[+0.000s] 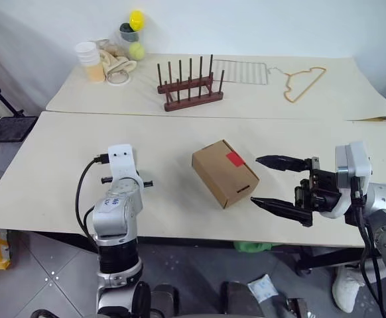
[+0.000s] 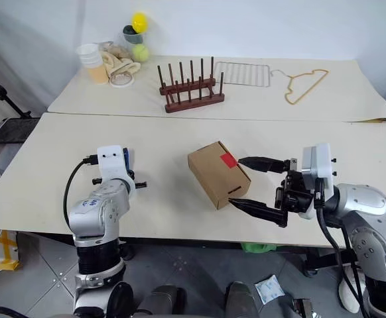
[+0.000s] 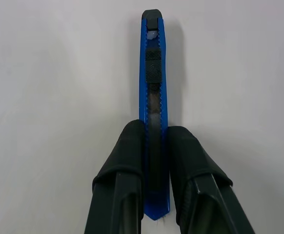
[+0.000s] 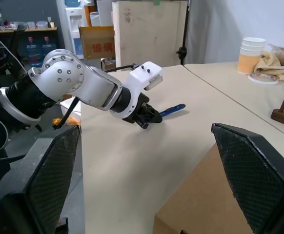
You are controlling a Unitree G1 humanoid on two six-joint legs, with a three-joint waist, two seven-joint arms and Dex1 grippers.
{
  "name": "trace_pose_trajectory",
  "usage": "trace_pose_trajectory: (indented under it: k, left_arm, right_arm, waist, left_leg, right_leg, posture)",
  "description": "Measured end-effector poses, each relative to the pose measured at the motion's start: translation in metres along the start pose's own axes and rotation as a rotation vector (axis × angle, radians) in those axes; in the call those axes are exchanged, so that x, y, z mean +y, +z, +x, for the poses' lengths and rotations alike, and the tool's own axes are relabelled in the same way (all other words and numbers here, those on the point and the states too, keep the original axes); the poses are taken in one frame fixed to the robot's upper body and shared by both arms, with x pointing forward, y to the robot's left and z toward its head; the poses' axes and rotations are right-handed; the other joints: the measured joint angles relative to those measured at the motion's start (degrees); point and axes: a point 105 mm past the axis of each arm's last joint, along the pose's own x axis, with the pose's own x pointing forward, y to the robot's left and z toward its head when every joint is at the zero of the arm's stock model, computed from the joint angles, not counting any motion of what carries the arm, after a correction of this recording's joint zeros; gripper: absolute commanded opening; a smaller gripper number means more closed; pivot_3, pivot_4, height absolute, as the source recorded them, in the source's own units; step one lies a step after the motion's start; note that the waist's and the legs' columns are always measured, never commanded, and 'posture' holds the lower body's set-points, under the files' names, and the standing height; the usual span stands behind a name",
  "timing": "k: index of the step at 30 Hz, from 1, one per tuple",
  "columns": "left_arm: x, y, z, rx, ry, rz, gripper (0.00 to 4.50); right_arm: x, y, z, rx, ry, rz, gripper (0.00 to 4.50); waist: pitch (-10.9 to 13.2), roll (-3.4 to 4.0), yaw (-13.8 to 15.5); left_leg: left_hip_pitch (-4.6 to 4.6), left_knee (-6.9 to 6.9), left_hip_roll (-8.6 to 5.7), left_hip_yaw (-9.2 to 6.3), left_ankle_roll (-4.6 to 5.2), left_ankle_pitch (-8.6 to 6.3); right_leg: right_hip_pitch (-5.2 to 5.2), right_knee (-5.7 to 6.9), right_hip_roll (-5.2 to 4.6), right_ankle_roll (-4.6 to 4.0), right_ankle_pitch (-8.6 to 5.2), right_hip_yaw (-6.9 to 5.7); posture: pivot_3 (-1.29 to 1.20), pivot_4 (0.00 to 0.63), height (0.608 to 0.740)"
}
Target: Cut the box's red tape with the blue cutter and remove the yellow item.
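Note:
The brown box (image 1: 225, 173) sits mid-table with the red tape (image 1: 235, 158) on its top edge. My left gripper (image 3: 155, 129) is shut on the blue cutter (image 3: 153, 73), pinching its rear half low over the table, well to the left of the box; the cutter (image 4: 173, 109) sticks out forward past the fingers. My right gripper (image 1: 255, 179) is open and points left, with one finger beside the tape and the other at the box's near corner. I cannot tell whether they touch the box. The yellow item is in view.
At the back stand a wooden peg rack (image 1: 190, 86), a wire grid (image 1: 241, 71), a hanger (image 1: 304, 83) and paper cups (image 1: 90, 59). A yellow ball (image 1: 136, 20) and a tennis ball (image 1: 136, 50) are at the far left corner. A seam (image 1: 199, 116) splits the two tables.

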Motion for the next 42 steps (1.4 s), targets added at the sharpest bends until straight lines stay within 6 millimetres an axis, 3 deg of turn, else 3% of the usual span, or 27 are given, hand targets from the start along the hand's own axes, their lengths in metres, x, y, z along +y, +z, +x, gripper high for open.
trace_pose_trajectory:
  k: [7,10,13,16,22,26,30,36,42]
  left_arm:
    - [0.0,0.009,-0.007,-0.202,-0.376,0.169,0.47]
    - [0.013,0.016,-0.01,-0.214,-0.489,0.224,0.47]
    - [0.024,0.02,-0.019,-0.243,-0.676,0.418,0.47]
    - [0.022,0.018,-0.03,-0.242,-0.883,0.591,0.47]
    - [-0.011,-0.006,-0.058,-0.19,-1.325,0.944,0.47]
    - [-0.056,-0.012,-0.067,-0.187,-1.458,1.059,0.47]
    - [-0.08,-0.03,-0.072,-0.117,-1.522,1.137,0.47]
    - [-0.123,-0.026,-0.07,-0.088,-1.454,1.246,0.47]
    - [-0.132,-0.028,-0.078,-0.052,-1.428,1.286,0.47]
  right_arm:
    - [-0.001,0.0,-0.001,0.002,-0.004,-0.005,4.5]
    - [-0.001,0.0,-0.001,-0.002,-0.005,-0.016,4.5]
    - [0.0,-0.002,-0.002,0.0,-0.01,-0.013,4.5]
    - [-0.002,-0.005,-0.005,0.011,-0.022,-0.029,4.5]
    - [0.005,-0.014,-0.014,0.072,-0.059,-0.03,4.5]
    - [0.019,-0.018,-0.013,0.108,-0.067,-0.009,4.5]
    - [0.03,-0.023,-0.014,0.128,-0.078,0.024,4.5]
    - [0.046,-0.058,-0.016,0.305,-0.108,0.016,2.58]
    - [0.041,-0.083,-0.008,0.421,-0.134,-0.07,0.44]
  waist:
    - [0.1,-0.16,0.8]
    - [0.1,-0.2,1.0]
    - [0.1,-0.19,0.9]
    - [0.2,-0.13,1.0]
    - [0.2,-0.1,1.0]
    - [0.2,-0.11,1.1]
    - [0.3,-0.19,0.6]
    - [0.3,-0.22,1.9]
    - [0.3,-0.21,2.2]
  left_leg:
    - [-0.28,0.07,0.19,-0.11,0.05,-0.02]
    - [-0.42,0.04,0.15,-0.27,0.11,-0.07]
    - [-0.44,-0.1,0.16,-0.28,0.09,-0.1]
    - [-0.44,-0.18,0.11,-0.29,0.12,-0.1]
    - [-0.49,-0.3,0.09,-0.29,0.22,-0.12]
    - [-0.56,-0.21,0.03,-0.33,0.31,-0.14]
    - [-0.5,-0.1,-0.06,-0.15,0.39,-0.18]
    - [-0.46,0.32,-0.27,-0.16,0.69,-0.08]
    - [-0.41,0.29,-0.17,-0.13,0.73,-0.07]
  right_leg:
    - [-0.11,-0.16,-0.15,-0.11,0.0,-0.13]
    - [-0.11,-0.32,-0.22,-0.11,0.0,-0.31]
    - [-0.14,-0.41,-0.23,-0.12,0.0,-0.38]
    - [-0.09,-0.61,-0.28,-0.13,-0.01,-0.42]
    - [-0.05,-0.59,-0.32,-0.11,0.0,-0.5]
    - [-0.05,-0.45,-0.27,-0.05,0.03,-0.56]
    - [-0.06,-0.32,-0.16,-0.02,0.04,-0.56]
    - [0.09,-0.27,-0.25,0.21,0.16,-0.27]
    - [0.1,-0.31,-0.29,0.28,0.2,-0.13]
  posture:
    - [0.0,0.15,0.74]
    - [0.0,0.15,0.74]
    - [0.0,0.15,0.74]
    - [0.0,0.15,0.74]
    - [0.0,0.15,0.74]
    - [0.0,0.15,0.74]
    - [0.0,0.15,0.74]
    - [0.0,0.15,0.74]
    - [0.0,0.15,0.74]
